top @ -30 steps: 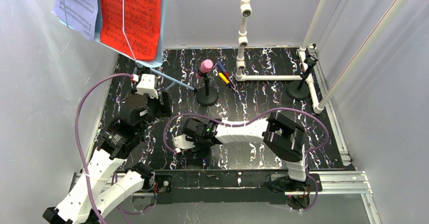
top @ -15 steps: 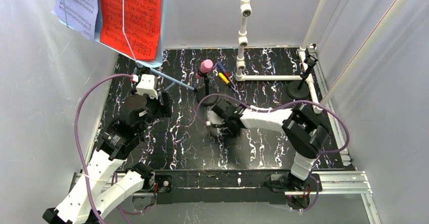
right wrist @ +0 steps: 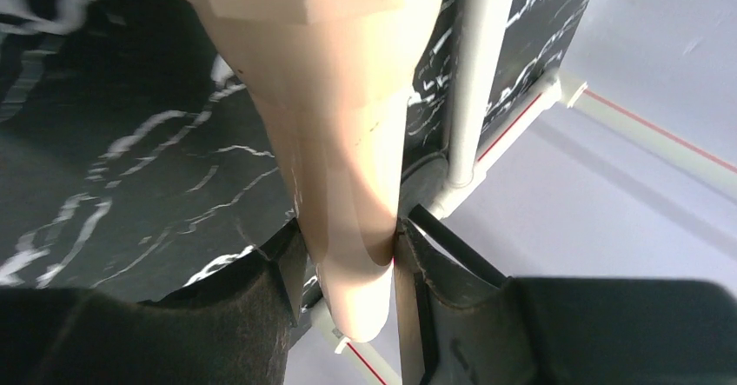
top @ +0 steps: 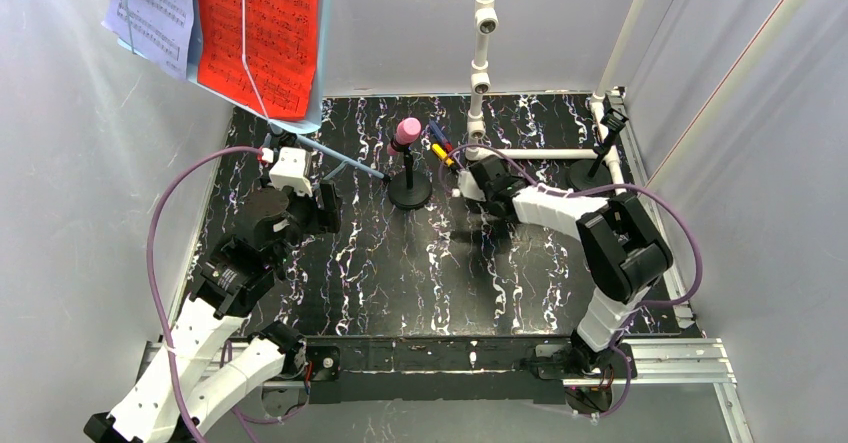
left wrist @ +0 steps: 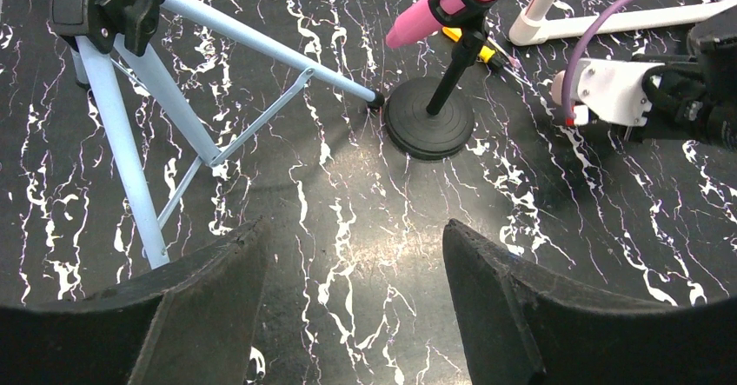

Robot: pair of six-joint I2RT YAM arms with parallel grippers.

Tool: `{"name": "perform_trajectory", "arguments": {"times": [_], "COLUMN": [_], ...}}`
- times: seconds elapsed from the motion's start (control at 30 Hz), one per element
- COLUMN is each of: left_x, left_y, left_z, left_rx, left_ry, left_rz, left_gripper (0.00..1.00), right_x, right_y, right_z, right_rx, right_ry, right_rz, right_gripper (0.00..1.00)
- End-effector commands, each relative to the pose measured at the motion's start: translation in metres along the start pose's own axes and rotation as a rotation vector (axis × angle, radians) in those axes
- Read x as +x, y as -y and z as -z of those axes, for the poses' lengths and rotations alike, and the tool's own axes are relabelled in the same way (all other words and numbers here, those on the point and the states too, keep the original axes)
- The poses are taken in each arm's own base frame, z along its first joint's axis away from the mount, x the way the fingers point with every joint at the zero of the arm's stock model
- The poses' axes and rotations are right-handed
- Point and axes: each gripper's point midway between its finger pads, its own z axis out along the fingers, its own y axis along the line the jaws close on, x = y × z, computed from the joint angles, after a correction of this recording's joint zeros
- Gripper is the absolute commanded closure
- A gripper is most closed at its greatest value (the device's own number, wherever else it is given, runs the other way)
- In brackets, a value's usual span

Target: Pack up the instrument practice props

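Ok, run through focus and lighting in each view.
Top view: even, diffuse light, sharp throughout. Left wrist: table crisp with a dull sheen mid-frame, the left fingers dark and soft at the bottom. Right wrist: the beige mic fills the frame, soft near the top; the table behind it is blurred.

The table (top: 420,273) is a black slab veined with white marbling, with a metal rail along its near edge; at its left rear stand pale-blue tripod legs (top: 340,166), one foot ending just beside a black round-based holder (top: 410,194) that sits near the middle rear. Just right of that holder lie small tools (top: 441,153) with blue and yellow handles, beside a white pipe frame (top: 530,153) whose base tubes rest flat on the surface; a second round-based holder (top: 592,178) stands at the right rear, inside the frame's angle.
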Motion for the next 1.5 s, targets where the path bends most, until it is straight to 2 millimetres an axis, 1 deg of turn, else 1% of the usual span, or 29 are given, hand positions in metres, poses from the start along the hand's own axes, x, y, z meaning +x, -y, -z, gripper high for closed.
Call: {"name": "perform_trajectory", "arguments": {"times": [0.0, 0.13, 0.23, 0.3, 0.43, 0.6, 0.63, 0.67, 0.7, 0.73, 0.87, 1.07, 1.2, 1.37, 1.43, 1.47], "left_x": [-0.003, -0.003, -0.003, -0.003, -0.003, -0.002, -0.002, -0.002, -0.002, -0.002, -0.001, 0.001, 0.002, 0.003, 0.003, 0.004], "left_y": [0.003, 0.003, 0.003, 0.004, 0.003, 0.005, 0.005, 0.005, 0.006, 0.006, 0.006, 0.008, 0.010, 0.014, 0.016, 0.017], "left_z": [0.002, 0.003, 0.003, 0.002, 0.002, 0.002, 0.001, 0.001, 0.001, 0.001, 0.000, -0.002, -0.003, -0.004, -0.004, -0.004], "left_rx": [0.019, 0.023, 0.026, 0.026, 0.025, 0.031, 0.033, 0.033, 0.035, 0.036, 0.037, 0.042, 0.054, 0.076, 0.086, 0.092], "left_ry": [0.017, 0.020, 0.021, 0.019, 0.021, 0.015, 0.015, 0.013, 0.012, 0.011, 0.008, -0.003, -0.009, -0.016, -0.020, -0.023], "left_rz": [0.017, 0.019, 0.020, 0.019, 0.019, 0.017, 0.017, 0.017, 0.017, 0.018, 0.017, 0.013, 0.014, 0.012, 0.010, 0.009], "left_gripper": [0.30, 0.30, 0.30, 0.30, 0.30, 0.30, 0.30, 0.30, 0.30, 0.30, 0.30, 0.30, 0.30, 0.30, 0.30, 0.30], "right_x": [0.008, 0.006, 0.007, 0.007, 0.008, 0.010, 0.012, 0.011, 0.013, 0.013, 0.013, 0.017, 0.019, 0.015, 0.013, 0.010], "right_y": [0.015, 0.017, 0.018, 0.024, 0.038, 0.053, 0.054, 0.060, 0.063, 0.065, 0.073, 0.085, 0.091, 0.087, 0.084, 0.086], "right_z": [-0.023, -0.043, -0.060, -0.069, -0.081, -0.089, -0.089, -0.089, -0.089, -0.088, -0.081, -0.063, -0.044, -0.015, -0.005, 0.003], "right_rx": [0.035, 0.033, 0.021, 0.031, 0.072, 0.099, 0.104, 0.138, 0.154, 0.163, 0.187, 0.237, 0.263, 0.268, 0.256, 0.258], "right_ry": [-0.032, -0.040, -0.074, -0.086, -0.110, -0.131, -0.137, -0.136, -0.141, -0.141, -0.128, -0.102, -0.064, -0.012, 0.014, 0.044], "right_rz": [-0.021, -0.002, 0.020, 0.025, 0.042, 0.025, 0.027, 0.015, 0.013, 0.012, -0.018, -0.083, -0.151, -0.223, -0.275, -0.337], "right_gripper": [0.83, 0.80, 0.78, 0.76, 0.65, 0.51, 0.46, 0.32, 0.05, 0.02, 0.01, 0.01, 0.01, 0.01, 0.01, 0.01]}}
